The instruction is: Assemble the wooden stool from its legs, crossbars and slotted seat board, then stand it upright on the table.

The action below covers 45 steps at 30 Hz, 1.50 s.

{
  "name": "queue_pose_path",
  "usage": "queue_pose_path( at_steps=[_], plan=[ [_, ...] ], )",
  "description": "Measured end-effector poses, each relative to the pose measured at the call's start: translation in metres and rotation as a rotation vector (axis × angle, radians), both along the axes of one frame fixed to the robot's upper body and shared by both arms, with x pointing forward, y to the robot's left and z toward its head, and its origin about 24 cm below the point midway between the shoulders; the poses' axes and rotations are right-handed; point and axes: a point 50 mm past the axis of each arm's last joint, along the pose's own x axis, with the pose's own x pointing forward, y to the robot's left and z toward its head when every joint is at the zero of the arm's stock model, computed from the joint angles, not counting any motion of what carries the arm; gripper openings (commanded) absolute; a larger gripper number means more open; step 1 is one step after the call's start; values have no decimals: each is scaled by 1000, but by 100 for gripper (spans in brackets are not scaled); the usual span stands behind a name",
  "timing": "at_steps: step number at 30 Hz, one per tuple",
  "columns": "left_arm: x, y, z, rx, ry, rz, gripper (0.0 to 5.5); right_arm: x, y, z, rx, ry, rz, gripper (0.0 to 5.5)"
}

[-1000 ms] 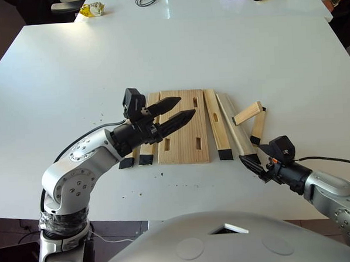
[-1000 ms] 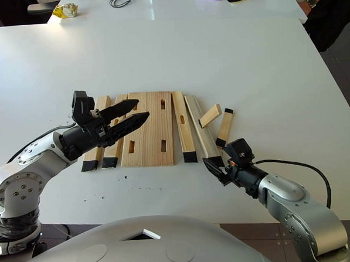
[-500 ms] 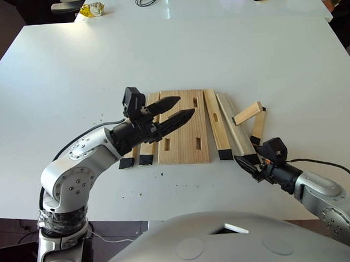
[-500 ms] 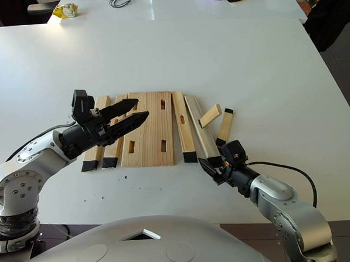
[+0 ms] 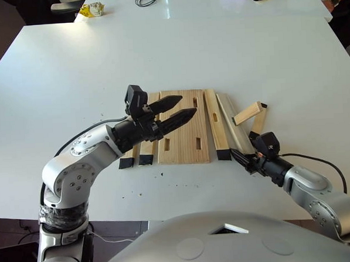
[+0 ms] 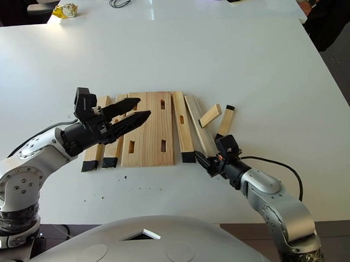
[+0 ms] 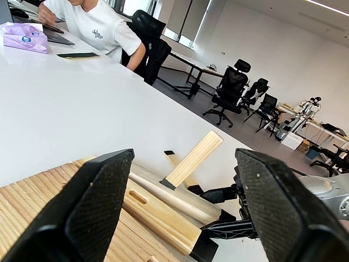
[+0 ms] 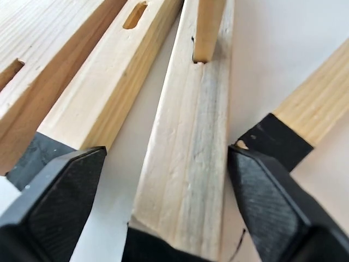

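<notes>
Only one crossbar is fitted into a leg so far: the slotted seat board (image 5: 183,127) lies flat on the table (image 5: 247,57), with the other parts (image 5: 247,112) loose beside it. The left gripper (image 5: 185,105) hovers spread above the board. The right gripper (image 5: 241,158), also spread, straddles the near end of 1 leg (image 8: 191,136).

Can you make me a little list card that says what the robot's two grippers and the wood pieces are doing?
seat board: flat on the table, slots showing
left gripper: open, hovers over the seat board
leg: lies flat, right of the seat board
right gripper: open, straddling the leg's near end
built yet: only one crossbar fitted into a leg
</notes>
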Motion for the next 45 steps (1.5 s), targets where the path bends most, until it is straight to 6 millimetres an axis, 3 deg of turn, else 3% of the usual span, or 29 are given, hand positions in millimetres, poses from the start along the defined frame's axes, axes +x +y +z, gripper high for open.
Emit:
queue_pose_path(
  at_steps=[8, 22, 36, 45],
  plan=[
    [3, -1, 2, 2, -4, -16, 346, 8, 3, -4, -3, -26, -27, 395],
    [3, 0, 1, 1, -1, -10, 346, 5, -6, -5, -88, -45, -50, 206],
    [21, 9, 3, -21, -7, 107, 346, 16, -11, -3, -98, -80, -31, 206],
    [52, 48, 6, -21, -15, 404, 346, 57, -26, 44, 17, -261, -42, 206]
  ],
)
